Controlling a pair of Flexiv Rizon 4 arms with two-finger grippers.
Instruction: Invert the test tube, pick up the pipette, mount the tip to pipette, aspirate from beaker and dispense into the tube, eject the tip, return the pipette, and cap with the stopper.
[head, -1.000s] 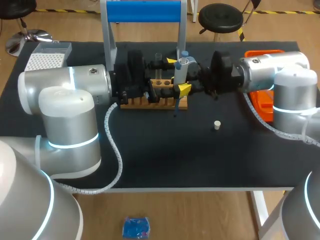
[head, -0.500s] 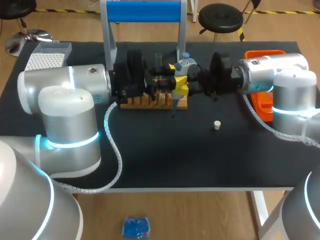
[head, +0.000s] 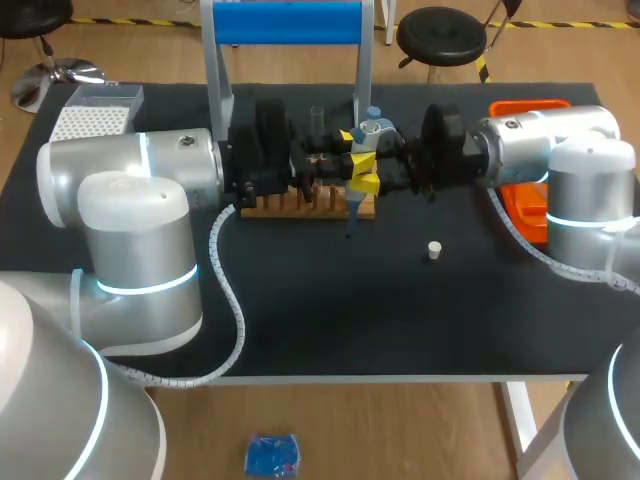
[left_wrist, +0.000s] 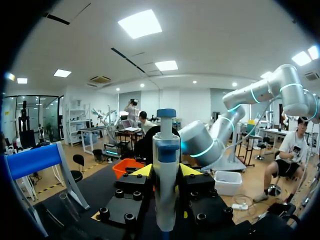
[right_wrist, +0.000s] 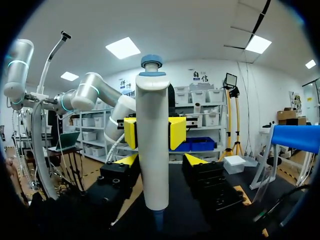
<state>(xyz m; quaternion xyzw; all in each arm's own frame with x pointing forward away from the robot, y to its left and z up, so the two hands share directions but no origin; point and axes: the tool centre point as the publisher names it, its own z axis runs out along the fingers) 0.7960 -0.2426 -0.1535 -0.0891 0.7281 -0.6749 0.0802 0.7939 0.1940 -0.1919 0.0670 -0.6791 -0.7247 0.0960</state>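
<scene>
On the table (head: 330, 320), the pipette (head: 366, 140) partly hides the rack (head: 290, 206), stopper (head: 434, 250) apart.

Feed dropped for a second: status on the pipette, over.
Left fingers shut on pipette. Right fingers open around it. Pipette upright by the wooden rack. Stopper lies apart, nothing blocking.

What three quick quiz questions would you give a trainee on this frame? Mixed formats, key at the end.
1. True or false: the pipette lies flat on the table.
2. Fill in: the left hand is shut on the ____.
3. The white stopper is: A) in the left hand, B) loose on the table, C) on top of the pipette.
Key: 1 false, it is held upright; 2 pipette; 3 B.
</scene>
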